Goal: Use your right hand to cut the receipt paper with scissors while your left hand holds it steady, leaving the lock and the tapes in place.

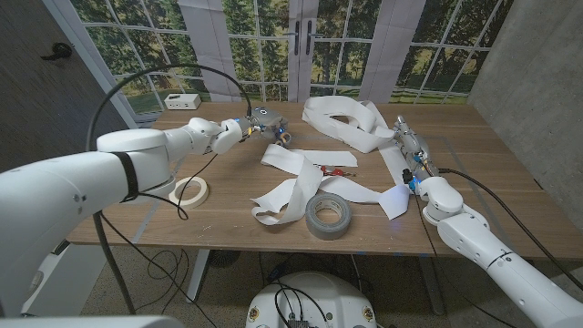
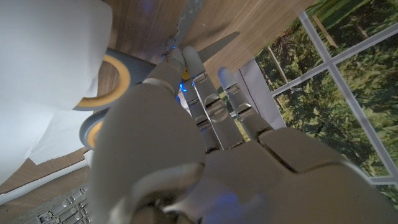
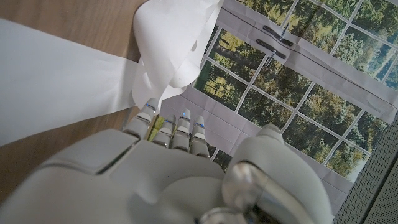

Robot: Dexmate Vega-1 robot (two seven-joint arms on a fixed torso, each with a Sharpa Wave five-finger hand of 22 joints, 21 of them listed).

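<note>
Receipt paper point(image 1: 314, 173) runs in loose white loops across the wooden table point(image 1: 228, 210) in the head view, from a heap at about one o'clock of table centre down to a curled end near six o'clock. A grey tape roll point(image 1: 328, 216) lies at six o'clock just beside that end; a pale tape ring point(image 1: 190, 189) lies at nine o'clock, well apart from the strip. Red-handled scissors point(image 1: 330, 169) appear to rest on the paper near centre. The left hand point(image 1: 260, 121) reaches to eleven o'clock just beyond the strip's far fold and holds a scissor-like tool. The right hand point(image 1: 412, 146) stands at three o'clock beside the heap. No lock can be made out.

Left wrist view: the left hand point(image 2: 205, 124) holds a scissor-like tool with yellow-lined grey handles point(image 2: 109, 81), which lies partly under paper point(image 2: 50, 74).

Right wrist view: the right hand point(image 3: 168, 134) is open at the edge of a paper fold point(image 3: 177, 43); it does not pinch it. Judgement — cutting has not begun, since the right hand holds no scissors.
</note>
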